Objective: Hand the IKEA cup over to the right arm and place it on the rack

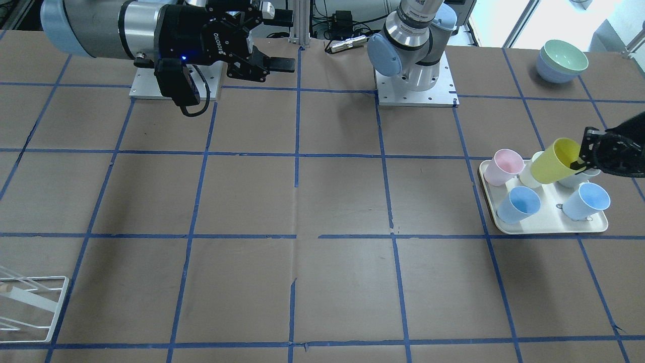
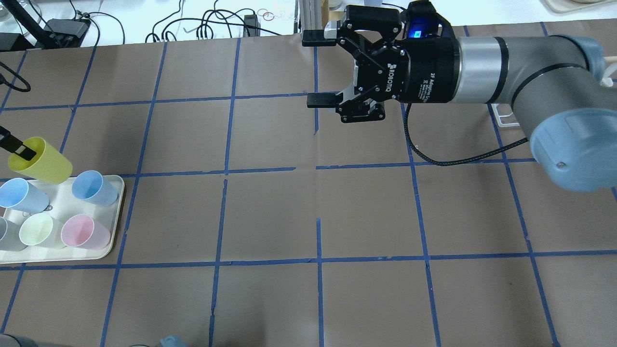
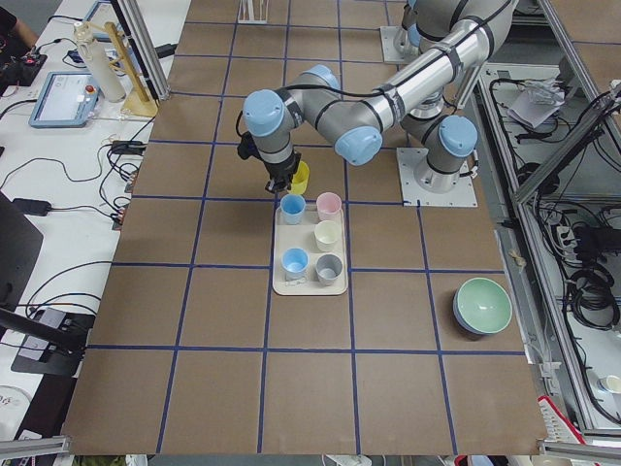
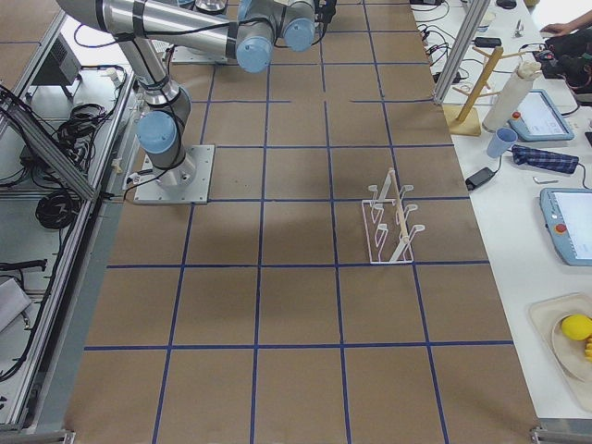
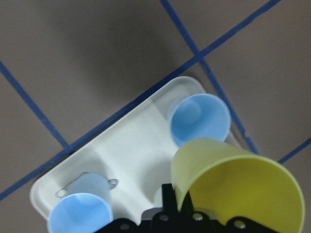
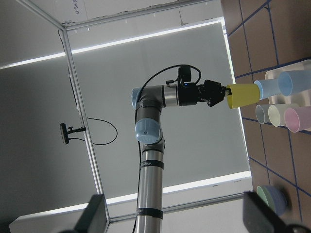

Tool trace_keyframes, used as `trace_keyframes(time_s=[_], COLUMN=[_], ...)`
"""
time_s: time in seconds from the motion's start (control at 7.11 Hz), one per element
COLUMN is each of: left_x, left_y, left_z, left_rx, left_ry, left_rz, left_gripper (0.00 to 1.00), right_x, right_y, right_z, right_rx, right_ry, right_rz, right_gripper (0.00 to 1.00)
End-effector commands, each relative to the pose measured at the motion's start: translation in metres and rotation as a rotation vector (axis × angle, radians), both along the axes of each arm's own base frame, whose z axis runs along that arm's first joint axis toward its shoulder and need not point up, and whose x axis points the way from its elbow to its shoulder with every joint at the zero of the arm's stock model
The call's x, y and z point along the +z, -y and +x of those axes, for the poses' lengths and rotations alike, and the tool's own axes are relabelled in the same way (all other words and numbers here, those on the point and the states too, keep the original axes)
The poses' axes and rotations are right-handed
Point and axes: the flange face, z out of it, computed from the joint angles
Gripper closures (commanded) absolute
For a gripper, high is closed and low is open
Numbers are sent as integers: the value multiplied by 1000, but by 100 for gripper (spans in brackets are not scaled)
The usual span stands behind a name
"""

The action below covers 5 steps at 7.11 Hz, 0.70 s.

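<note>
The IKEA cup (image 1: 554,161) is pinched at its rim by the left gripper (image 1: 579,164). One finger is inside the mouth and one outside on the wall, so those jaws are closed narrowly on it. The cup hangs raised over the tray (image 1: 549,229), above the pastel cups (image 1: 524,204) standing there. It is tilted, with its mouth up at the jaws and its long axis slanting away from them. The base is lowest and leans toward the middle of the table (image 2: 270,212).

The right gripper (image 2: 320,70) is well apart from the tray, past the table's middle. Its jaws are spread wide and empty, and its fingers point level toward the tray's side. The left side has the cup and the right arm (image 2: 530,72) is far off, so the gap must close first. The bare wall below the rim looks like the part to offer. The rack (image 1: 35,302) stands farthest from the tray, beyond the right gripper.
</note>
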Motion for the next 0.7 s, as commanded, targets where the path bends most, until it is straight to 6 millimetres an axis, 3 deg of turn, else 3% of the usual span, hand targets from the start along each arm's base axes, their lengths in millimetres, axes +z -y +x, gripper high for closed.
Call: trace_keyframes(time_s=[0.0, 0.28, 0.42, 0.56], left_x=[31, 57, 59, 56], left_y=[-18, -19, -25, -30], left_z=[-65, -142, -184, -208], left_rx=[222, 415, 448, 483], left_ry=[-259, -451, -565, -685], left_rz=[56, 113, 166, 184], left_gripper=[100, 100, 100, 100], right_x=[-3, -17, -16, -16], right_y=[1, 11, 13, 13], right_z=[1, 1, 0, 0], right_rx=[3, 1, -1, -1], right_ry=[3, 10, 12, 12], right_rz=[14, 35, 19, 15], right_gripper=[0, 0, 0, 0])
